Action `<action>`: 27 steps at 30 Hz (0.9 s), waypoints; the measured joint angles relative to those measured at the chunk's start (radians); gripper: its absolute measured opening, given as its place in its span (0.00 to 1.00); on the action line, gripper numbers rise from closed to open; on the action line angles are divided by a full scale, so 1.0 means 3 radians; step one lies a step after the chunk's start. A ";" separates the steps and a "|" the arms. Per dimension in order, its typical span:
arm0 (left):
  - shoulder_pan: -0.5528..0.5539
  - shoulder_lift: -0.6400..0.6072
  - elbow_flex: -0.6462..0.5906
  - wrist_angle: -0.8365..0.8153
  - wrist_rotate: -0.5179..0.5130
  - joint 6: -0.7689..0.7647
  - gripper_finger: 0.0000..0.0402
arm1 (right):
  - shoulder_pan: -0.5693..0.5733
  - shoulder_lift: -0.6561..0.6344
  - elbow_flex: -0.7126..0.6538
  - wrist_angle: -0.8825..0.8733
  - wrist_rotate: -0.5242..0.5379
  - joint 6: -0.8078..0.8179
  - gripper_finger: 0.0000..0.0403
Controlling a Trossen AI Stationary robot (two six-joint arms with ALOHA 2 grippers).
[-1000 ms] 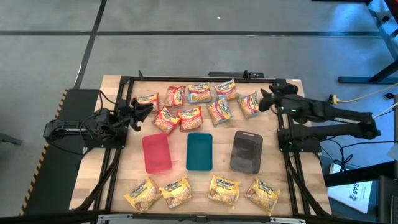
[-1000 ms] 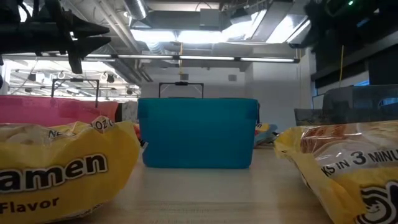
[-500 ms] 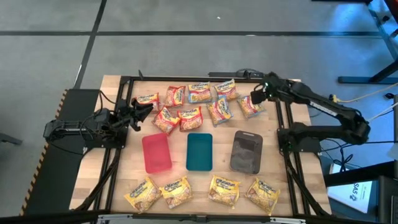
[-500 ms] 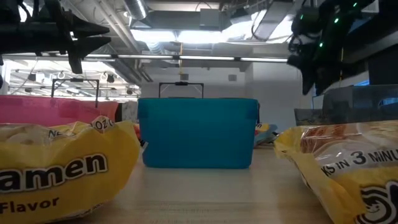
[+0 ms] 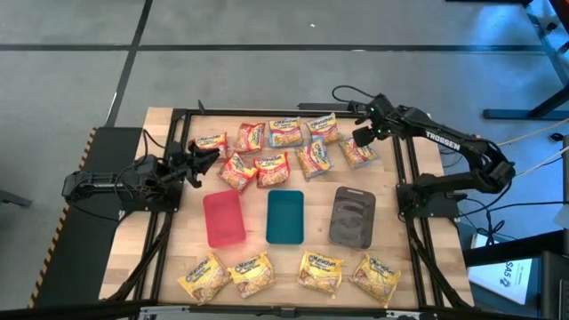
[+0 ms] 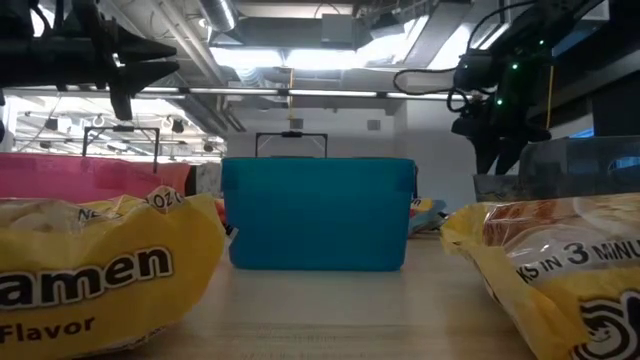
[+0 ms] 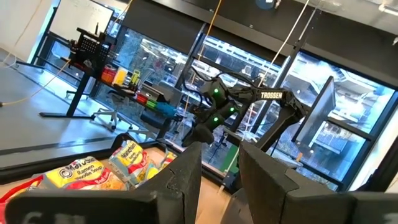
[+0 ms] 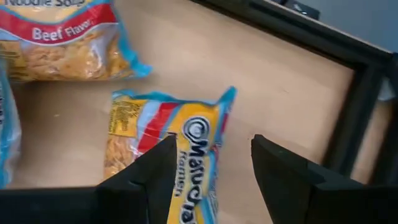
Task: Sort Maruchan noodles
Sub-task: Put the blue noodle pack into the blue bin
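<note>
We found the right gripper (image 5: 358, 136) with its fingers (image 8: 291, 169) partly open and holding nothing, poised directly above a blue-edged Maruchan packet (image 8: 169, 149) that lay flat on the wooden table (image 5: 391, 191); in the high view that packet (image 5: 356, 151) sat at the right end of the upper cluster, toward the upper right of the frame. A second blue-edged packet marked Beef Flavor (image 8: 62, 43) lay near it in the right wrist view. The left gripper (image 5: 206, 157) hung at the left edge of the table, left of centre in the high view, its fingers (image 7: 186, 171) parted by a narrow gap with nothing between them, near the red packets (image 5: 237, 167) of the cluster. The rest of the cluster (image 5: 284, 142) ran in a band across the upper middle of the high view. Below it, in the middle of the frame, three trays lay side by side: a red tray (image 5: 223, 218), a teal tray (image 5: 285, 216) and a dark grey tray (image 5: 352, 215). Along the lower edge, four yellow packets (image 5: 293, 274) lay in a row. In the low view two of the yellow packets (image 6: 100, 270) filled the lower corners with the teal tray between them.
</note>
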 joint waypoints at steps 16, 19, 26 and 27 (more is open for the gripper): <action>0.0000 -0.0001 0.0000 -0.0253 -0.0065 0.0000 0.25 | 0.0001 0.0506 -0.0120 0.0000 -0.0305 0.0037 0.51; 0.0000 -0.0001 0.0000 -0.0253 -0.0065 -0.0002 0.25 | 0.0001 0.0558 -0.0120 0.0000 -0.0316 0.0087 0.51; 0.0000 0.0000 0.0000 -0.0249 -0.0066 -0.0003 0.25 | 0.0001 0.0567 -0.0120 0.0002 -0.0316 0.0087 0.44; 0.0000 0.0000 0.0000 -0.0249 -0.0066 -0.0003 0.25 | 0.0001 0.0567 -0.0120 0.0004 -0.0314 0.0084 0.41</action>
